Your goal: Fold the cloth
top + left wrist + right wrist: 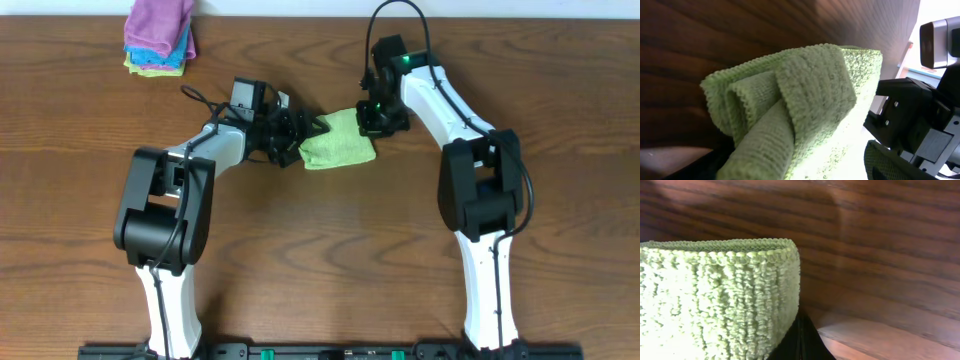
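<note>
Two grippers met at the cloth [340,150], which lay half-folded between them. The left gripper [292,137] was closing on a bunched edge. The right gripper [374,120] pressed close, its grip hidden, so I couldn't tell. Probably mid-fold; next, the edge needed carrying across squarely.

1. No text, number, brand or sign can be read in any view.
2. The light lime-green square terry cloth [340,150], close in front of both wrist cameras, shows only plain looped weave and no legible label.
3. Any markings on the black arm housings [165,200] are too small to read.
</note>
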Controlling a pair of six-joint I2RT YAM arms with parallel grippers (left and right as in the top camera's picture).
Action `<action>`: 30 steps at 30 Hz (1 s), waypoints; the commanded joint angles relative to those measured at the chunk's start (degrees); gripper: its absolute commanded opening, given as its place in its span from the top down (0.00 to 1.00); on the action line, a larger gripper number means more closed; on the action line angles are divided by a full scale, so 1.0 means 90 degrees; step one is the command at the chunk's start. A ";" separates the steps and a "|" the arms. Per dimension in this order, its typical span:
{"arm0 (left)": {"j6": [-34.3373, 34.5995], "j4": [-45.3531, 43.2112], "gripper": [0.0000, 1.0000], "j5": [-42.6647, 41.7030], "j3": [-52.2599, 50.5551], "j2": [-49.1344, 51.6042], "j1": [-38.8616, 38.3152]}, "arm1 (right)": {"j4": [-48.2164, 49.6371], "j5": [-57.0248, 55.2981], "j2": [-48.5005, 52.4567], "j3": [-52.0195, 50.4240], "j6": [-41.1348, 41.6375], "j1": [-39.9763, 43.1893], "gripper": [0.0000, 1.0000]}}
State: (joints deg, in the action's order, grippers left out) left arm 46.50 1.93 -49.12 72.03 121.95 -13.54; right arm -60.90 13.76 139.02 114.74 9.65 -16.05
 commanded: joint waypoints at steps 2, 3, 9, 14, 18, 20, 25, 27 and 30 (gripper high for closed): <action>-0.0104 0.0189 0.23 0.0430 -0.0073 0.0357 -0.0049 | 0.0005 0.0180 0.0056 -0.0044 0.0092 -0.0070 0.98; -0.0197 0.0248 0.23 0.0437 -0.0073 0.0357 -0.0019 | -0.0002 0.0185 0.0056 -0.0044 0.0092 -0.0053 0.98; -0.0503 0.0619 0.25 0.0532 -0.0073 0.0357 0.0063 | 0.0022 0.0272 0.0056 -0.0044 0.0114 -0.0051 0.98; -0.0495 0.0617 0.27 0.0699 -0.0073 0.0357 -0.0121 | 0.0029 0.0381 0.0056 -0.0044 0.0114 -0.0129 0.99; -0.0406 0.0612 0.42 0.0753 -0.0073 0.0357 -0.0160 | 0.0029 0.0384 0.0056 -0.0044 0.0114 -0.0121 0.98; -0.0401 0.0612 0.60 0.0755 -0.0073 0.0357 -0.0158 | 0.0027 0.0381 0.0056 -0.0041 0.0114 -0.0090 0.99; -0.0158 0.0435 0.94 0.0797 -0.0070 0.0357 -0.0095 | -0.0070 0.0381 0.0056 -0.0041 0.0112 0.0027 0.99; -0.0027 0.0104 0.94 0.0634 -0.0053 0.0355 0.0005 | -0.0165 0.0381 0.0053 -0.0032 0.0112 0.0126 0.99; 0.0255 -0.0389 0.94 0.0345 0.0068 0.0355 0.0233 | -0.0284 0.0381 0.0053 0.0000 0.0112 0.0279 0.99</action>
State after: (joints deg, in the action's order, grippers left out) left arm 46.22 0.10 -45.08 72.10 123.83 -13.76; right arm -62.98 16.69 139.02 114.74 10.07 -15.22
